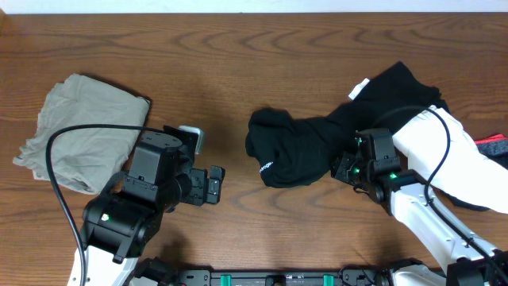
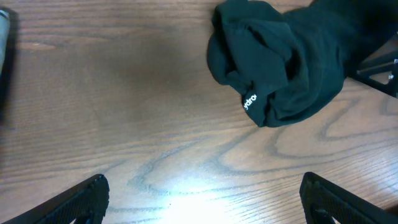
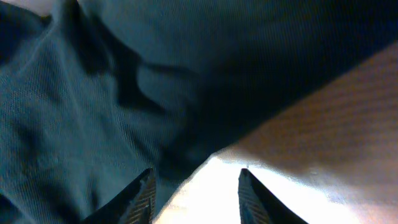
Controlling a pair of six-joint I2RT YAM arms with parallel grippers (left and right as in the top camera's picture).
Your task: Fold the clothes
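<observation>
The black garment (image 1: 302,151) lies crumpled on the wooden table, right of the middle, with small white lettering (image 2: 249,101) on its near fold. My right gripper (image 1: 343,167) sits low at the garment's near edge. In the right wrist view its jaws (image 3: 196,177) stand open, with the cloth's edge and lit table between them and the dark cloth (image 3: 93,93) brushing the left finger. My left gripper (image 1: 216,184) hovers open over bare wood left of the garment (image 2: 280,62), its fingers wide apart (image 2: 205,186). A grey-beige garment (image 1: 79,131) lies bunched at the far left.
A white tag (image 1: 359,89) shows at the black garment's far side. Something red and dark (image 1: 494,147) lies at the right edge, partly under a white cloth. A black cable (image 1: 63,151) loops over the grey-beige garment.
</observation>
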